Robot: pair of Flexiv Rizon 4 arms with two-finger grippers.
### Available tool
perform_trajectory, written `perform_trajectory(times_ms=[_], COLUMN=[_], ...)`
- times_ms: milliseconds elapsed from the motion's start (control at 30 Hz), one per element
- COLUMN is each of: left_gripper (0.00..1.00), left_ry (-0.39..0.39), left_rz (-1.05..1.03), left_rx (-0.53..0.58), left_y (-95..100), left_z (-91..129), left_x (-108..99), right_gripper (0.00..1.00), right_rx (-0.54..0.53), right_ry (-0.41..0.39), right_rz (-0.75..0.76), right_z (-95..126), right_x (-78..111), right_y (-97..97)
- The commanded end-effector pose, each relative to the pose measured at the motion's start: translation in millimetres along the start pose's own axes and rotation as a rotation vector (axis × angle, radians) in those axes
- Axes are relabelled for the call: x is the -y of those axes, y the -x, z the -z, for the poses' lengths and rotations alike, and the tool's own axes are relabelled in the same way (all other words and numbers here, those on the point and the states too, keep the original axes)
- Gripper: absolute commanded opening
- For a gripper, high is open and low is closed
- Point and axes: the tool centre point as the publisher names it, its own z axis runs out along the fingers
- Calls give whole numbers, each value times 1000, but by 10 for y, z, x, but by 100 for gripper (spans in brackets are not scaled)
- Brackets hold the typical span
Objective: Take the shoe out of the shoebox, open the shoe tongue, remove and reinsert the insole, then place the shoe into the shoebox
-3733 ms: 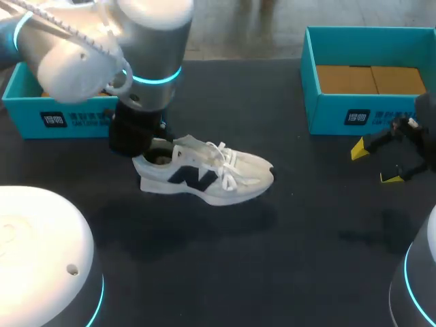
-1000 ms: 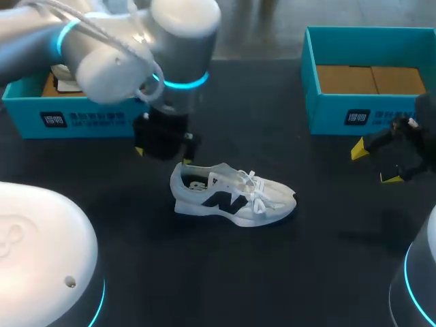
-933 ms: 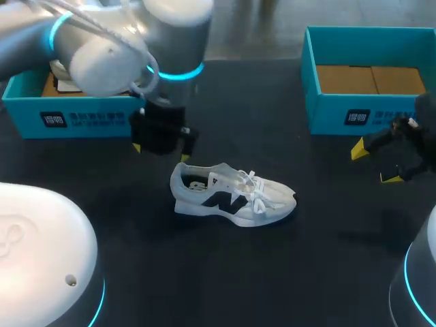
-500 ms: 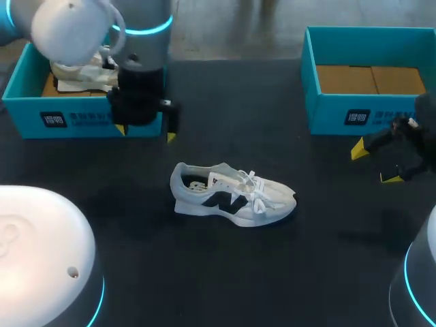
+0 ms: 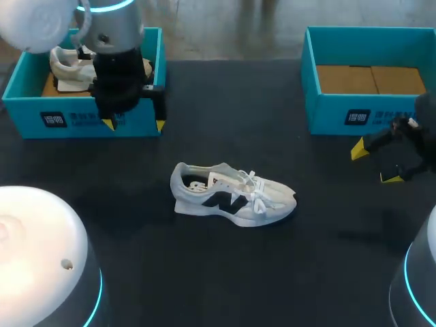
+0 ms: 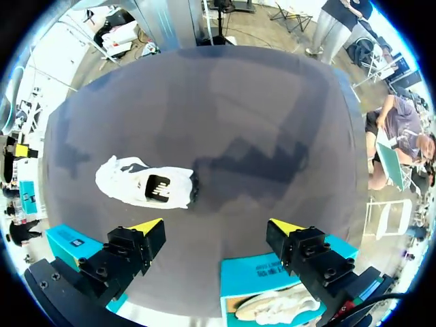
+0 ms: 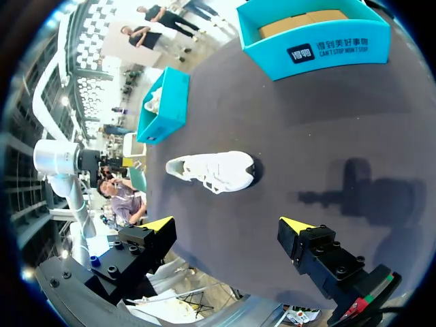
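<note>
A white sneaker (image 5: pixel 231 194) with a dark side logo lies upright on the black table (image 5: pixel 225 272), toe pointing right; it also shows ahead of the fingers in the left wrist view (image 6: pixel 146 189) and the right wrist view (image 7: pixel 212 170). My left gripper (image 5: pixel 133 125) hangs open and empty at the front wall of the left teal shoebox (image 5: pixel 82 119), which holds a second white shoe (image 5: pixel 68 68). My right gripper (image 5: pixel 373 163) stands open and empty at the table's right, in front of the right teal shoebox (image 5: pixel 354 112).
The right shoebox has a brown cardboard floor (image 5: pixel 371 78) and nothing in it. White robot bases (image 5: pixel 41 266) sit at the front corners of the table.
My left arm has drawn back up and to the left, from just behind the sneaker's heel to the left shoebox. The sneaker has shifted to the right and toward the front; the right arm has stayed put.
</note>
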Motion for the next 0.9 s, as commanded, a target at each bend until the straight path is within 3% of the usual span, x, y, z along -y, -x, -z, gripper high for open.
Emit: perform_trajectory(times_ms=[33, 500, 600, 667, 800, 900], left_gripper=[100, 100, 100, 100, 100, 100], left_ry=[-27, -27, -116, -107, -289, -358], left_rz=[-18, -18, 184, 260, 433, 534], left_rx=[-6, -6, 62, 88, 207, 302], left_y=[-35, -35, -147, -195, -297, -369], left_z=[31, 31, -70, -157, -302, -319], left_x=[1, 1, -32, 17, 50, 32], right_gripper=[100, 100, 100, 100, 100, 100], right_rx=[3, 3, 3, 3, 3, 3], right_ry=[1, 1, 1, 1, 1, 1], right_rz=[-1, -1, -1, -1, -1, -1], right_z=[-9, -9, -9, -9, -9, -9], right_x=[5, 5, 5, 5, 5, 5], right_y=[-4, -4, -4, -4, -4, -4])
